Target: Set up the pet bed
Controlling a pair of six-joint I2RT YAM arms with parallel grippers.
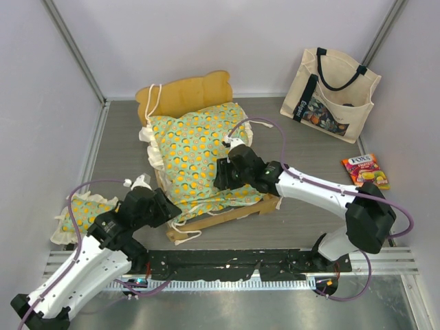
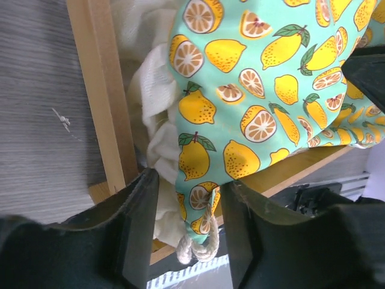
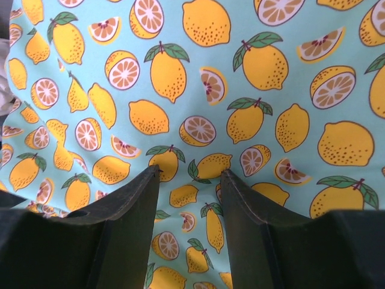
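Pet bed (image 1: 220,218) centre of top view, slightly left: wood frame (image 2: 108,90) flat on table, headboard (image 1: 185,93) at upper end, mattress cushion (image 1: 196,155) laid inside, ruffle bunched along left rail. Far left: small matching pillow (image 1: 79,213) on table, apart from bed. Next right: left gripper (image 2: 187,180) at cushion's lower-left corner, jaws part open astride corner fabric and rope tie (image 2: 198,247); no firm pinch visible. Mid-cushion: right gripper (image 3: 189,174) low over the print, jaws apart, nothing between them; touching or just above, can't tell. Right side: tote bag (image 1: 330,93) upper right, sweets packet (image 1: 366,170) below it, both well clear. Handling guess: cushion light, soft, floppy, likely to drag and rumple rather than slide flat, so best pinched at corners or ruffle seam, not mid-panel. Frame stiff, light, likely to skid if the cushion gets tugged; worth pinning with one arm. Ties thin, easy to miss.
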